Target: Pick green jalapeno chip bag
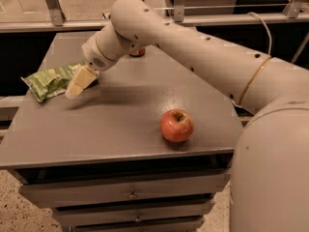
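Approaching: the gripper (79,82) hung low over the left part of the table top (120,124), its pale tip at the right end of the green jalapeno chip bag (48,81).
Gripper state: whether it was apart or together could not be told from this view, and no grasp on the bag showed.
Contact: the tip overlapped the bag's near end, but whether it touched the bag or hovered just above it could not be told.
Bag position: it lay flat and crinkled near the left edge of the top, its long side running roughly left to right, with no part visibly raised.
Arm: the arm (193,47) reached in from the right foreground across the rear of the top, with the wrist angled down and to the left toward the bag.
Other things: an apple (177,125) sat upright near the front right, well apart from the bag; a red can (138,52) showed only as a sliver behind the arm at the rear; drawers (130,195) sat below the top.
Done so far: as a judgement, the reach to the right object was about complete, with the apple and can left alone.
Left to do: settling onto the bag, closing on it and lifting it off the top all appeared to remain.
Likely difficulty: a thin, flat bag offered little to grip, so it seemed apt to slide or crumple rather than rise cleanly.
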You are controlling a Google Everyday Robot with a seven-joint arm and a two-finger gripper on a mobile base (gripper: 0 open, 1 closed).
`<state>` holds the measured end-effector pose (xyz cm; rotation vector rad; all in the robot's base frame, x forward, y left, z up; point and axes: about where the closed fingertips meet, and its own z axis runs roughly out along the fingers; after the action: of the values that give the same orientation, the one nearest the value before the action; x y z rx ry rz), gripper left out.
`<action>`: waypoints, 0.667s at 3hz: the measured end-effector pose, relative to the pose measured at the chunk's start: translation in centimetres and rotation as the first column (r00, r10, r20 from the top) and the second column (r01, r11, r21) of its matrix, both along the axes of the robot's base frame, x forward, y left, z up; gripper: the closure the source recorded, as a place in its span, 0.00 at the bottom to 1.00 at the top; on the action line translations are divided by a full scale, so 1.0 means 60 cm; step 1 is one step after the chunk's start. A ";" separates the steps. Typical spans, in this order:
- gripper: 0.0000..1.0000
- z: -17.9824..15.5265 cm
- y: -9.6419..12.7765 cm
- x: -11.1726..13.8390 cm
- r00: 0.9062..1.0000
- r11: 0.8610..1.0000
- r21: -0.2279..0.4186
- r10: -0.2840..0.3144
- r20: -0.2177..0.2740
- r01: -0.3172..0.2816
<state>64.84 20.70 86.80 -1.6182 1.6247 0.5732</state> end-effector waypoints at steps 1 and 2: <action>0.00 -0.023 0.045 0.026 0.999 0.999 0.029 -0.028 -0.039 0.029; 0.20 -0.044 0.080 0.033 0.996 0.998 0.046 -0.047 -0.080 0.050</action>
<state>66.81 25.52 84.14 -1.5341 1.6899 0.6530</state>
